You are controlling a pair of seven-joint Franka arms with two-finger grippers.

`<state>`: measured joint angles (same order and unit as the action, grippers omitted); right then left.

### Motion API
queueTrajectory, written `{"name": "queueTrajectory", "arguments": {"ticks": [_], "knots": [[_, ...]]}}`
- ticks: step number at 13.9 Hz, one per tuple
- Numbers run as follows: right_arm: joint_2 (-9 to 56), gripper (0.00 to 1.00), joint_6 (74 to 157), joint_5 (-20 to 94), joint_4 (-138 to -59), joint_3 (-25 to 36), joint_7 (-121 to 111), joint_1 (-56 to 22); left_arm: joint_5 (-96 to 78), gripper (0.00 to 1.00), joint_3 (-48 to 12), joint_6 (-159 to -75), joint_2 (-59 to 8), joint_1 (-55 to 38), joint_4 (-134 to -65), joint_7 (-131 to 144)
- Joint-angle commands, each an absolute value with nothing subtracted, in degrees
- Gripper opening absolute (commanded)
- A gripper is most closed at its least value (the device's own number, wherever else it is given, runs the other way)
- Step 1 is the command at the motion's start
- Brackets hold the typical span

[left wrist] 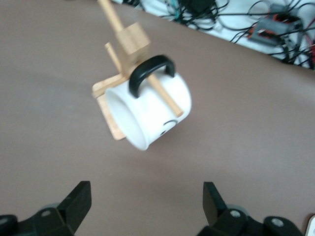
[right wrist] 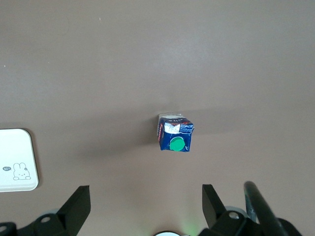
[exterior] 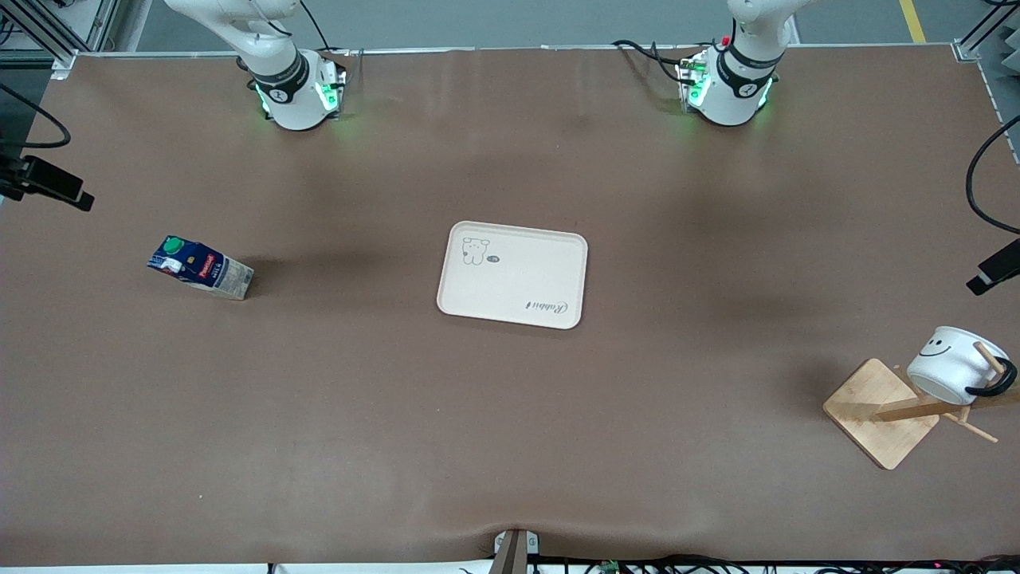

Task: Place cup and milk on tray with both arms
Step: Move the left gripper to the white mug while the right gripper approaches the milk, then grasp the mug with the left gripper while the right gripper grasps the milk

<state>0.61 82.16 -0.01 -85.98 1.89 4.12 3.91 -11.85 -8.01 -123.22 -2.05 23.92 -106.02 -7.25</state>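
The cream tray (exterior: 514,273) lies at the table's middle; its corner shows in the right wrist view (right wrist: 15,160). The dark blue milk carton (exterior: 201,268) with a green cap stands toward the right arm's end. My right gripper (right wrist: 145,194) is open and empty, high over the table with the carton (right wrist: 174,133) below it. The white smiley cup (exterior: 952,365) hangs by its black handle on a peg of a wooden stand (exterior: 880,410) toward the left arm's end. My left gripper (left wrist: 146,194) is open and empty. Both grippers show at the side edges of the front view.
My black grippers are over the table's two ends (exterior: 48,185) (exterior: 994,269). Loose cables (left wrist: 236,19) lie past the table edge nearest the front camera. The stand's post (left wrist: 129,42) and pegs stick out around the cup.
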Motion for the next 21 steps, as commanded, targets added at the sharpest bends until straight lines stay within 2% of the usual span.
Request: {"name": "queueTrajectory", "arguments": {"ticks": [1, 8, 15, 21], "knots": [[1.41, 1.0, 81.56, 0.62, -84.55, 1.41, 3.69, 4.92, -17.21, 1.0, -8.09, -128.92, -2.8, 24.26, -108.89, -16.4], [1.76, 1.0, 82.17, 0.88, -84.55, 1.41, 3.69, 4.83, -26.81, 0.99, -7.91, -136.22, -9.31, 24.52, -108.81, -34.27], [1.93, 1.0, 83.94, 0.97, -84.73, 1.41, 3.69, 4.92, -29.52, 0.74, -8.09, -138.78, -11.6, 24.35, -108.37, -38.48], [1.93, 1.0, 84.02, 0.97, -84.73, 1.41, 3.69, 4.92, -32.52, 0.57, -8.09, -138.78, -12.83, 24.17, -108.19, -42.01]]}}
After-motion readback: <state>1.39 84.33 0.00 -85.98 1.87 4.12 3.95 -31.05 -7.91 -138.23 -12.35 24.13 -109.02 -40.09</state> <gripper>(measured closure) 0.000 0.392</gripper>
